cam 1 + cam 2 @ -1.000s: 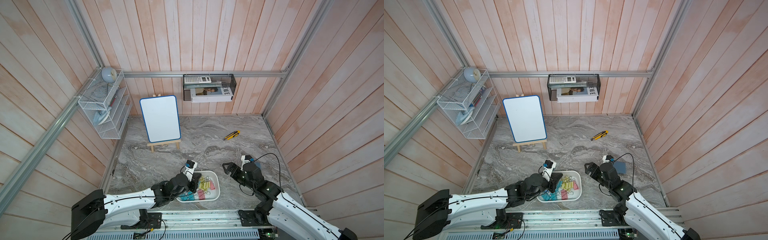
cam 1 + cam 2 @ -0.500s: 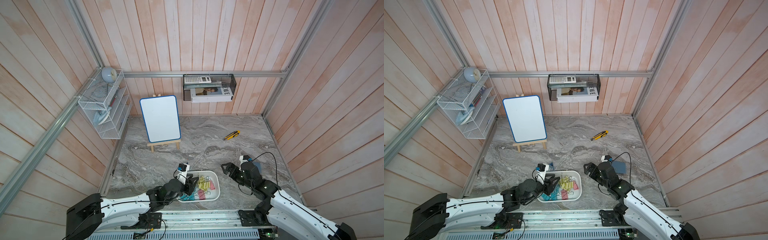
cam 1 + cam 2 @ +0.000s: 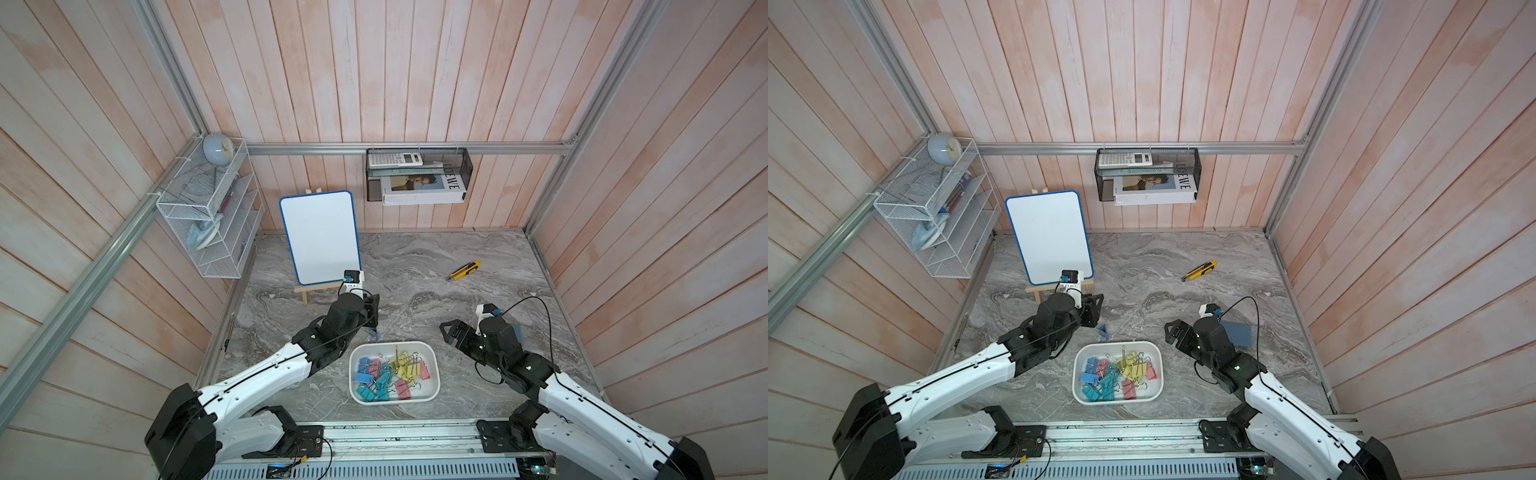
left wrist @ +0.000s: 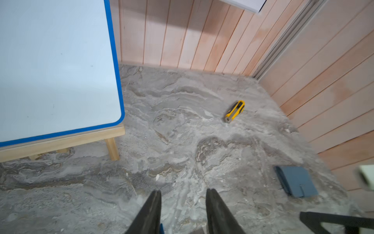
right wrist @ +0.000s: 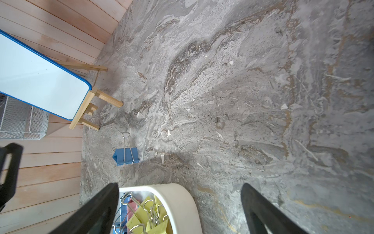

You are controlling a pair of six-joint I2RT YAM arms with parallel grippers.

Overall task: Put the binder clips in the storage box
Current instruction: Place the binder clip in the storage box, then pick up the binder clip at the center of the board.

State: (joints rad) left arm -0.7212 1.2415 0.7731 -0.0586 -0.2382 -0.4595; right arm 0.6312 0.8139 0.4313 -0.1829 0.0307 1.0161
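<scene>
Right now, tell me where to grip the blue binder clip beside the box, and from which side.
Grip the blue binder clip by its body, from straight above, jaws closing on the two short ends. It seems to lie flat on the table, and its wire handles cross the upper face and stick out past one long edge, crowding that side.

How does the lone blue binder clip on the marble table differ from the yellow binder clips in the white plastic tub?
The blue binder clip lies alone on the table; the yellow binder clips are piled inside the tub. Its body is blue, theirs yellow. Both have wire handles.
</scene>
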